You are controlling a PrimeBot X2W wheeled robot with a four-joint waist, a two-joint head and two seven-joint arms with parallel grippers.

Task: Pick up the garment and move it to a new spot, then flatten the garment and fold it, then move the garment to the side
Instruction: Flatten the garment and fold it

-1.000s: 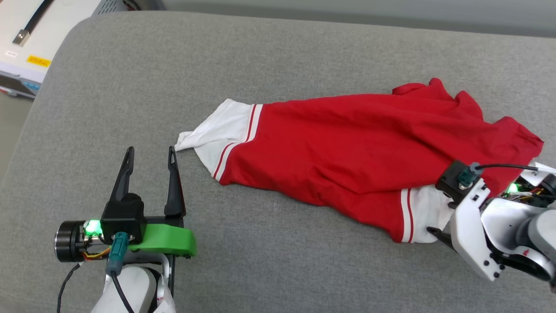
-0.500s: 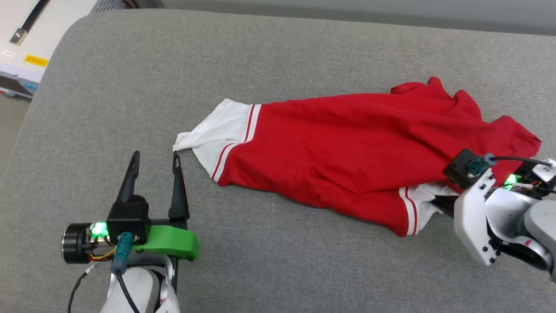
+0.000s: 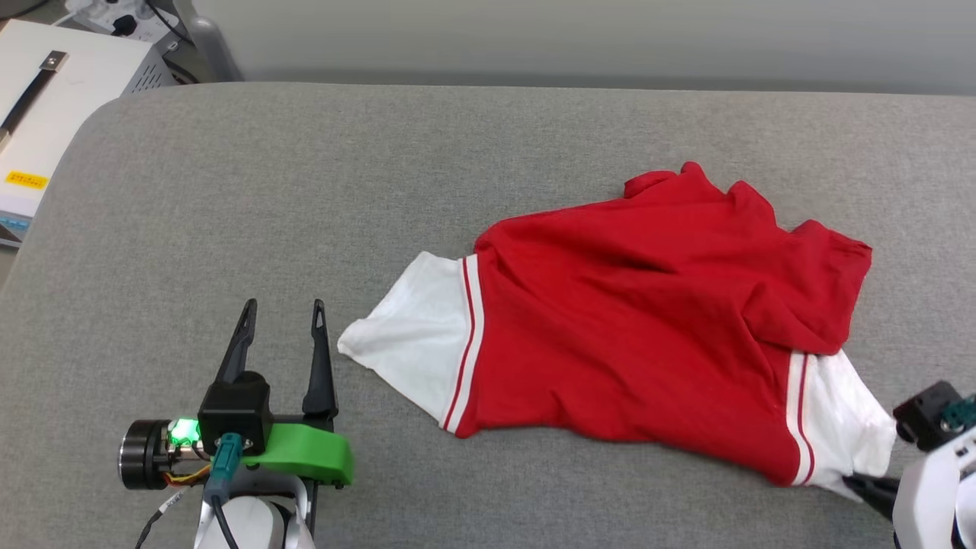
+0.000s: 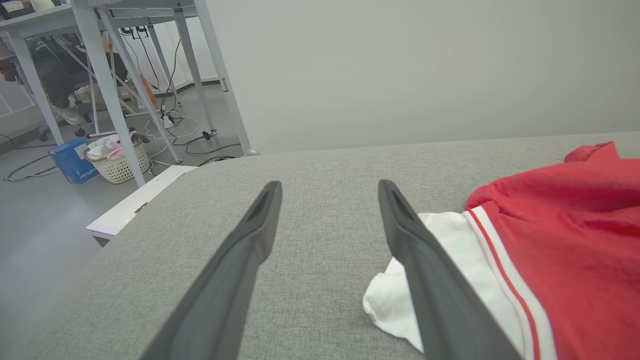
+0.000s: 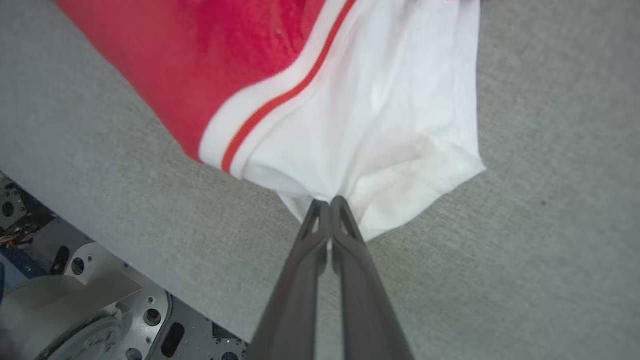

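The garment (image 3: 648, 320), a red jersey with white sleeves and red-and-white stripe trim, lies crumpled on the grey padded table (image 3: 305, 191). Its print is hidden. My right gripper (image 5: 329, 202) is shut on the edge of the white sleeve (image 5: 380, 125) at the jersey's near right corner (image 3: 854, 427); in the head view its dark fingertip (image 3: 869, 488) pokes in at the lower right. My left gripper (image 3: 280, 309) stands open at the lower left, empty, its right finger (image 4: 415, 250) just beside the other white sleeve (image 4: 390, 300) without touching it.
A white box (image 3: 46, 130) stands off the table's left end. The left wrist view takes in the floor beyond with table legs (image 4: 110, 90), cables, a blue box and a wicker basket (image 4: 117, 162). My own metal base (image 5: 90, 310) sits below the table's near edge.
My right gripper shut on the right white sleeve and dragged it toward the near right; the jersey bunched and its left sleeve slid right. The head camera tilted up.
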